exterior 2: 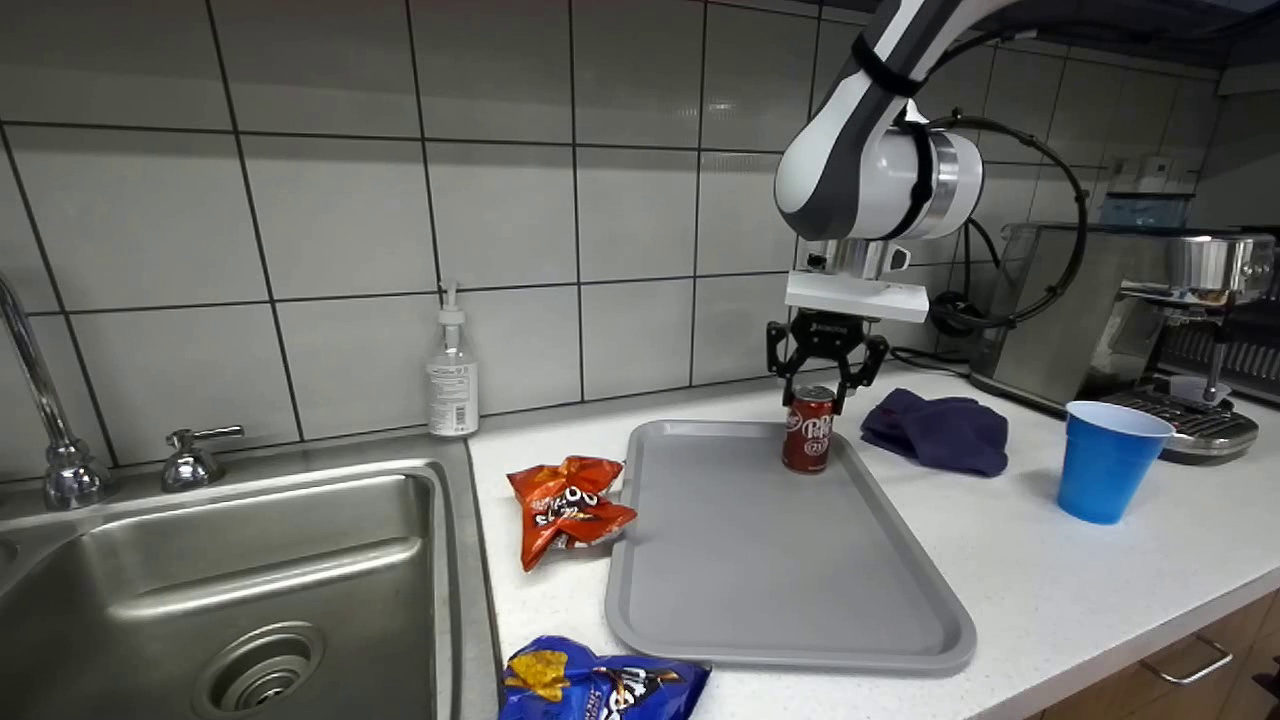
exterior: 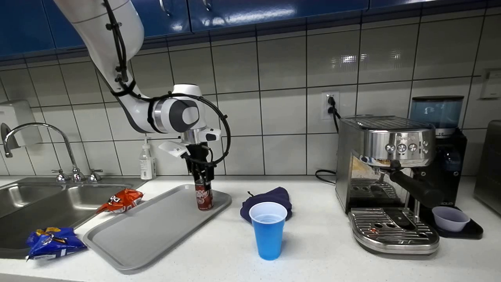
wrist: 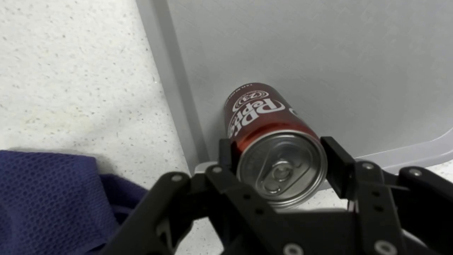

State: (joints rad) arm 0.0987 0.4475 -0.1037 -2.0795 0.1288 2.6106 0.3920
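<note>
A dark red soda can [exterior: 204, 200] stands upright on the grey tray [exterior: 156, 227], close to its back right corner. My gripper [exterior 2: 813, 394] points straight down over the can [exterior 2: 806, 445], with a finger on either side of its top. Seen in the wrist view, my gripper [wrist: 277, 156] has its black pads [wrist: 336, 164] against opposite sides of the can [wrist: 258, 109] just below the silver lid, so it is shut on the can. The can's base rests on the tray surface. The whole lid is in view.
A dark blue cloth [exterior 2: 935, 430] and a blue cup [exterior: 269, 235] lie right of the tray. A red chip bag [exterior 2: 570, 510] and a blue one [exterior: 54, 243] sit by the sink [exterior 2: 300, 560]. The coffee machine [exterior: 375, 137] stands further right; a soap bottle [exterior 2: 452, 385] is behind.
</note>
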